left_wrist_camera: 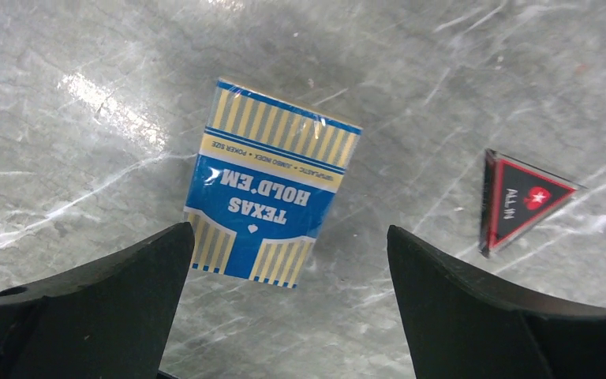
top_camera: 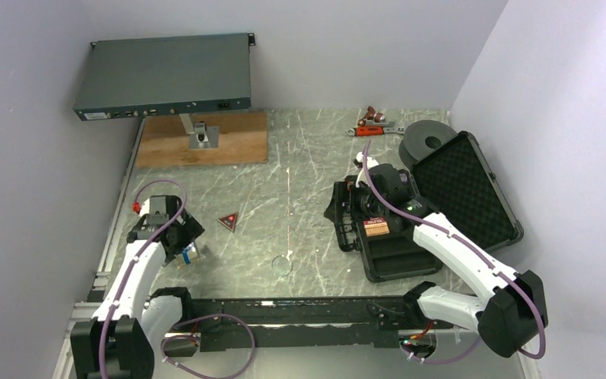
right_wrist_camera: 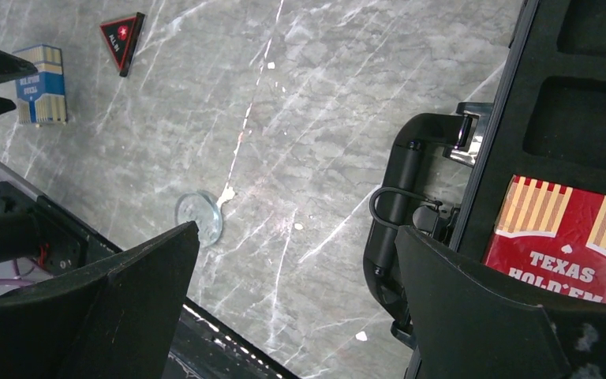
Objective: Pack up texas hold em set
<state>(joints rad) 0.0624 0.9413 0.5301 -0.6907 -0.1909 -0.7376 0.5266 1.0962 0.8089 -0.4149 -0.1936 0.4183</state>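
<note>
The black case (top_camera: 461, 185) lies open at the right, its foam base (right_wrist_camera: 584, 118) holding a red card box (top_camera: 375, 227) (right_wrist_camera: 568, 245). A blue-white card box (top_camera: 189, 254) (left_wrist_camera: 272, 181) lies flat on the marble at the left. My left gripper (top_camera: 181, 243) (left_wrist_camera: 290, 229) hovers open just above its near end, touching nothing. The red triangle (top_camera: 227, 221) (left_wrist_camera: 521, 197) sits to the box's right. A clear disc (top_camera: 282, 264) (right_wrist_camera: 199, 215) lies near the front middle. My right gripper (top_camera: 359, 207) (right_wrist_camera: 298, 229) hangs open and empty over the case's handle side.
A grey rack unit (top_camera: 166, 75) and a wooden board (top_camera: 205, 138) stand at the back left. A red-handled tool (top_camera: 375, 122) and a black spool (top_camera: 430, 142) lie behind the case. A black rail (top_camera: 284, 316) runs along the near edge.
</note>
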